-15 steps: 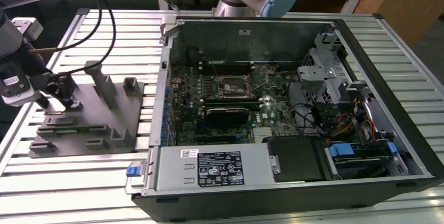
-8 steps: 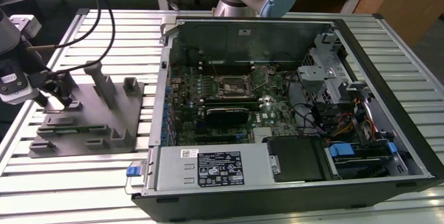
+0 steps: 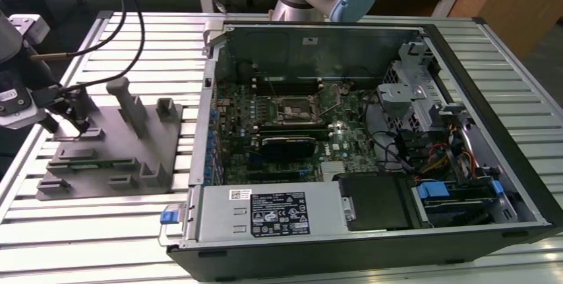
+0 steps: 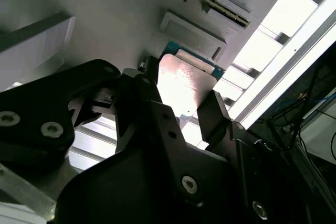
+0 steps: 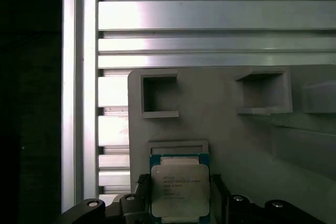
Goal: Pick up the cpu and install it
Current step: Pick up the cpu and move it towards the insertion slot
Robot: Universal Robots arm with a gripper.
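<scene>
Watching claw [image 3: 67, 126] at the exterior view's left, low over grey fixture [image 3: 110, 165] on the desk [image 3: 88, 231] | I read it closed on cpu [image 5: 180, 190], fingers [image 4: 215, 116] on two opposite edges | cpu near fixture's edge, well apart from open computer case [image 3: 370, 251].

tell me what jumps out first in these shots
The open computer case, motherboard exposed, takes up the middle and the exterior view's right. On the exterior view's left, the pincer is down over a grey parts holder. In the first wrist view it straddles the shiny silver cpu.
</scene>
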